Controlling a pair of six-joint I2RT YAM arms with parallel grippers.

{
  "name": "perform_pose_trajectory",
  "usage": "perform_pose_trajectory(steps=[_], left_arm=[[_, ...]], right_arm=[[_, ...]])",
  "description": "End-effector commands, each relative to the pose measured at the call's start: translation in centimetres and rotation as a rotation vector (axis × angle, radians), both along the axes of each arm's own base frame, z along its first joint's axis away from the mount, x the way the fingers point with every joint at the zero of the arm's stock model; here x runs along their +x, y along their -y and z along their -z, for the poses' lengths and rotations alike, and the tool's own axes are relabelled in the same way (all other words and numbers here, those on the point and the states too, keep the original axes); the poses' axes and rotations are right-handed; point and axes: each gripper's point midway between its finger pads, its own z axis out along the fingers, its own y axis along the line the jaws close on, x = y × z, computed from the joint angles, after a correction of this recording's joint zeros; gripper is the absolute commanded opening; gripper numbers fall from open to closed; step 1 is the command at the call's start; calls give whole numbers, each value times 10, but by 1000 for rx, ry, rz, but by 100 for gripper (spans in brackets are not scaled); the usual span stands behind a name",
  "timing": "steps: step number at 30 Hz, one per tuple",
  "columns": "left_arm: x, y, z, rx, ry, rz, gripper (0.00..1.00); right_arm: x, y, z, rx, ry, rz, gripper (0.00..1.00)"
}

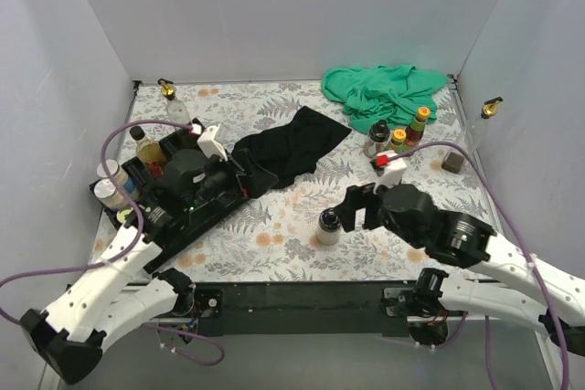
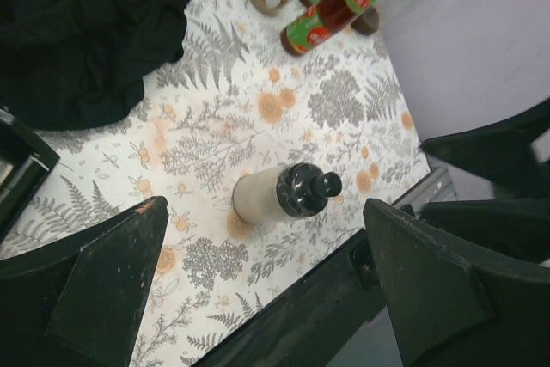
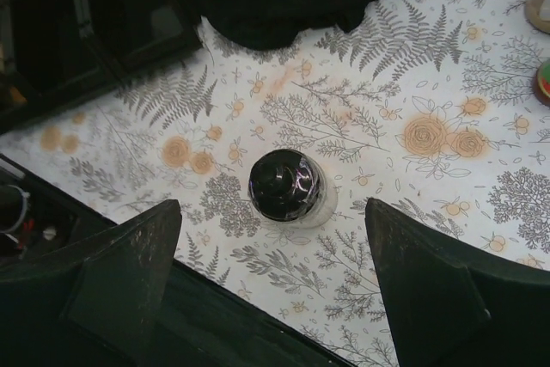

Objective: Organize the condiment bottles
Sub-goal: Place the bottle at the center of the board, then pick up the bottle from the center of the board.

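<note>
A short pale shaker with a black cap (image 1: 329,225) stands upright on the floral table near its front edge. My right gripper (image 1: 356,205) hovers just right of it, open, the shaker (image 3: 288,186) free between and beyond its fingers (image 3: 129,272). My left gripper (image 1: 249,180) is open and empty over the right end of the black tray, looking across at the same shaker (image 2: 284,193). Several bottles (image 1: 146,145) stand in the tray's left end. Two red sauce bottles (image 1: 418,124) and a dark-lidded jar (image 1: 377,139) cluster at the right. A gold-spouted clear bottle (image 1: 172,103) stands at the back left.
A black compartmented tray (image 1: 174,235) lies diagonally at the left. A black cloth (image 1: 297,143) is spread mid-table and a green cloth (image 1: 388,93) is heaped at the back right. Another gold-spouted bottle (image 1: 484,121) stands by the right wall. Its dark contents sit at the bottom.
</note>
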Motion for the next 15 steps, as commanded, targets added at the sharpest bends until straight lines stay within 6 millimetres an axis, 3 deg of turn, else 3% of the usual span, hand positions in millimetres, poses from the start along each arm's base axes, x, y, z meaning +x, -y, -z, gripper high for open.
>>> perform_pose_trajectory(steps=[1, 3, 4, 6, 7, 9, 10, 11, 13, 15], left_arm=[[-5, 31, 7, 15, -30, 76, 98], [1, 40, 22, 80, -38, 41, 98], [-9, 54, 20, 105, -24, 68, 98], [-7, 71, 44, 223, -32, 44, 98], [-24, 92, 42, 248, -10, 101, 98], [-32, 108, 47, 308, 22, 109, 98], [-36, 119, 61, 371, 35, 105, 98], [-35, 126, 57, 378, 52, 98, 98], [-36, 140, 77, 455, 58, 95, 96], [-36, 149, 83, 483, 59, 96, 92]], right_arm=[[-5, 33, -38, 162, 27, 122, 96], [-10, 44, -53, 233, 44, 130, 95], [-12, 48, -58, 252, 50, 134, 95], [-15, 58, -68, 293, 68, 143, 94], [-16, 61, -70, 305, 73, 150, 94], [-18, 70, -77, 325, 90, 163, 94], [-19, 73, -82, 340, 97, 166, 94], [-19, 77, -84, 347, 101, 170, 94], [-22, 83, -89, 378, 112, 175, 94], [-24, 90, -90, 402, 115, 187, 93]])
